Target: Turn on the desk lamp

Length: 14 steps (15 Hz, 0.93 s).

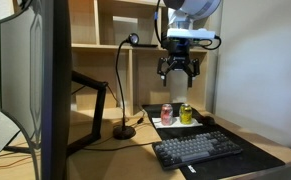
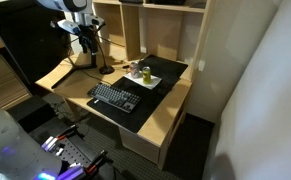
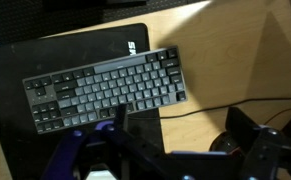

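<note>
**Gripper** (image 1: 178, 74): dark two-finger unit on a white and grey arm, hanging fingers-down in mid-air. The jaws stand apart, with nothing between them and nothing touched.

**Desk lamp** (image 1: 119, 85): slim black gooseneck lamp with a thin curved stem and a small round head. Its small round flat base stands on the pale wooden desk (image 1: 135, 143). The head sits off to one side of the jaws and somewhat above them, clear of both fingers. The base lies well below the jaws on that same side. Whether it is lit cannot be told.

**Red drink can** (image 1: 166, 114) and **yellow-green drink can** (image 1: 186, 114): upright and side by side, well below jaw level, untouched.

**Black rectangular desk mat** (image 1: 255, 155): lies under the cans and the keyboard.

**Dark keyboard with grey keys** (image 3: 105, 88): lies on the mat, lower than the jaws. It fills the middle of the wrist view.

**Thick angular black monitor arm** (image 1: 90, 95) and **large dark monitor** (image 1: 35, 80): stand beyond the lamp, away from the jaws.

**Pale wooden shelf unit** (image 1: 110, 25): stands behind the jaws.
</note>
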Available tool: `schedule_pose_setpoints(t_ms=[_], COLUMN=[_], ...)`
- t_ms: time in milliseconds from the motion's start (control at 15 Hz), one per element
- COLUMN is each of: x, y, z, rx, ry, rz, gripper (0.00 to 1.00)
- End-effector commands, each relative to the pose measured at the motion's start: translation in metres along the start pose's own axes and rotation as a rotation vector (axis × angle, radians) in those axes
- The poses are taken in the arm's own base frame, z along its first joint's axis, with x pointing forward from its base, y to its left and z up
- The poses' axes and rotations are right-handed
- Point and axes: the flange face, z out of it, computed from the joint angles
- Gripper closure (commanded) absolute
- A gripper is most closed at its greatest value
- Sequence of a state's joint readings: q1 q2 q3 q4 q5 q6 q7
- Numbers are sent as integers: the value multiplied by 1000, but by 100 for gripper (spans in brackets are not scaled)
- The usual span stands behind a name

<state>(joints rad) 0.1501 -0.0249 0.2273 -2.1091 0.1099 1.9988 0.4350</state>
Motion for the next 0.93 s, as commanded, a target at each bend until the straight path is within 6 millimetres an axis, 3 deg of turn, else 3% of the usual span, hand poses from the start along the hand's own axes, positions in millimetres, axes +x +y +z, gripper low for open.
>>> schedule_pose_setpoints(t_ms=[0, 267, 333, 467, 667, 800, 867], x=[42, 96, 71, 90, 96, 107, 115], y=[-24, -37, -31, -33, -35, -40, -46], z=[34, 57, 53, 62, 60, 84, 89], rx=[88, 143, 131, 136, 144, 70, 116], ry=[88, 250, 219, 234, 239, 266, 283], rz=[164, 357, 278, 336, 349, 360, 377], gripper=[0, 0, 0, 0, 0, 0, 0])
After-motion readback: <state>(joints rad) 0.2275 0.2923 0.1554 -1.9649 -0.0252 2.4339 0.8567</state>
